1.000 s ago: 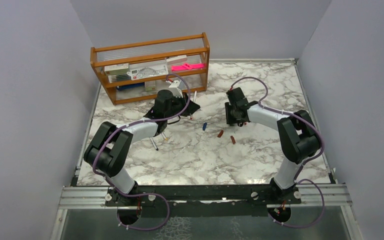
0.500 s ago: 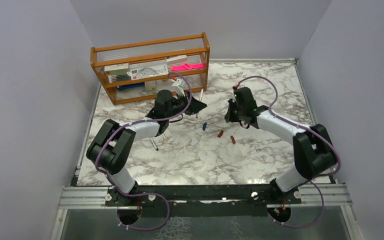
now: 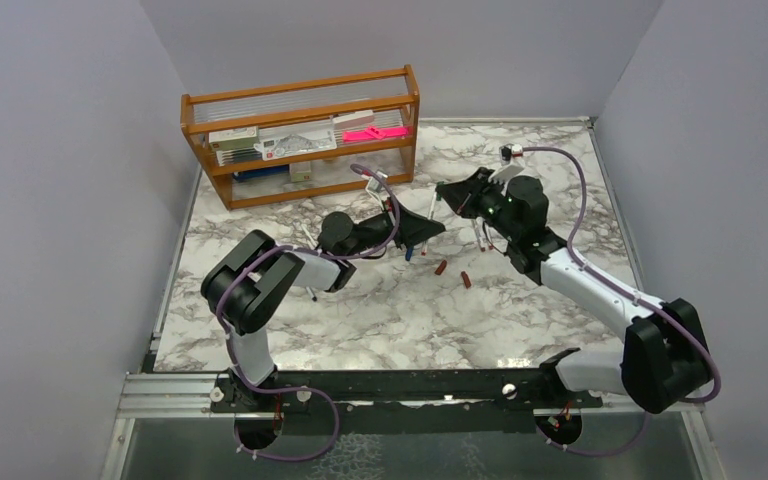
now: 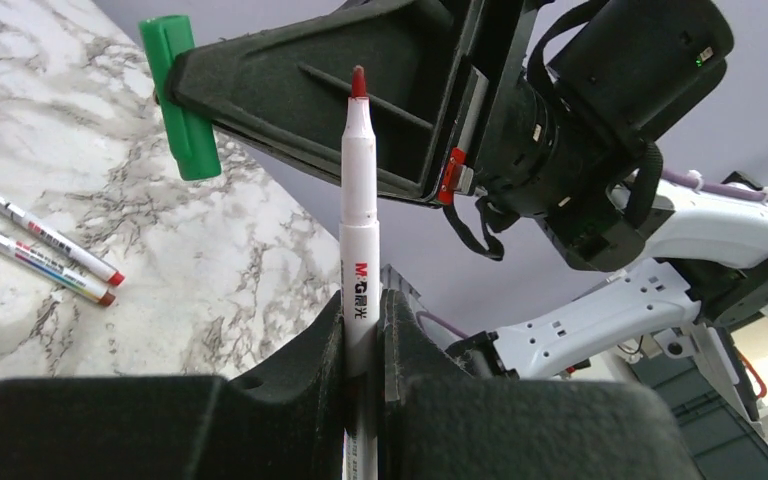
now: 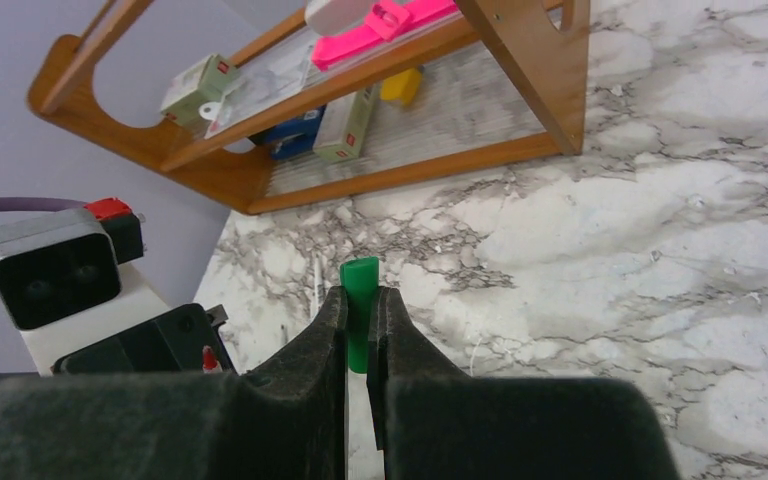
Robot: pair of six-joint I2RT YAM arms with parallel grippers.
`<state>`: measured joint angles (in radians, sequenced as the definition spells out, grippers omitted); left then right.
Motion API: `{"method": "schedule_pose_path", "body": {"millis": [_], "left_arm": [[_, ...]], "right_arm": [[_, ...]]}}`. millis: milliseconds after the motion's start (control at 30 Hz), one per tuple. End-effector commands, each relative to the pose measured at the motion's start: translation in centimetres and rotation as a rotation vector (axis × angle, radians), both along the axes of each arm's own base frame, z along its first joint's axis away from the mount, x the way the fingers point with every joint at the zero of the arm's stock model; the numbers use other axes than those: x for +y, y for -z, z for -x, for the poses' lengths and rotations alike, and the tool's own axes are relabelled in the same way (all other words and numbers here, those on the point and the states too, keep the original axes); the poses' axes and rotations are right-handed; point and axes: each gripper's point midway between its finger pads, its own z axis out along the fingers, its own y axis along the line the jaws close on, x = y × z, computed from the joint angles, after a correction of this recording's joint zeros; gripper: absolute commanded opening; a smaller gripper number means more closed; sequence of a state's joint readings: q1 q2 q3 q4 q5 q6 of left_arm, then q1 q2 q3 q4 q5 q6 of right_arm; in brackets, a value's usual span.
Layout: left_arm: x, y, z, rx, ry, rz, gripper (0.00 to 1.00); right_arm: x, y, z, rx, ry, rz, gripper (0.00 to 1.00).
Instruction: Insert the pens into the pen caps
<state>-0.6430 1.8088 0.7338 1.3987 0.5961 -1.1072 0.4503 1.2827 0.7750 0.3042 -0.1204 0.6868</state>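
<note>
Moved: the left arm has swung inward and the right gripper has risen since a second ago; left gripper and right gripper now nearly meet at mid-table.
Left gripper: clenched on a red-tipped pen, upright; its lower barrel is hidden between the fingers.
Right gripper: pinching a green cap, lower half buried.
Top view: held pen and cap too small to make out.
Loose: blue cap, dark red cap and red cap lie just near of the grippers.

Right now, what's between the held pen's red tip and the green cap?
Left wrist view: only a black finger of the right gripper, clamped on the green cap; nothing loose.
</note>
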Motion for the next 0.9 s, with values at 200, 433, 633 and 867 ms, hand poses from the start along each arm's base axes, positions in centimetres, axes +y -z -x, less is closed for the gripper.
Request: {"method": "schedule_pose_path", "body": {"millis": [200, 433, 633, 867], "left_arm": [[-0.6, -1.8, 1.3, -0.071, 0.041, 0.064, 0.00], [-0.7, -1.4, 1.1, -0.065, 0.034, 0.054, 0.00], [-0.8, -1.4, 0.9, -0.064, 0.033, 0.051, 0.00], [-1.0, -0.9, 0.7, -0.052, 0.037, 0.044, 0.00]], "right_arm": [[0.5, -6.9, 1.1, -0.217, -0.056, -0.093, 0.02], [0.5, -7.7, 1.1, -0.238, -0.057, -0.078, 0.02], [0.5, -7.8, 1.4, -0.246, -0.067, -0.077, 0.02], [0.4, -7.8, 1.7, -0.250, -0.076, -0.070, 0.02]]}}
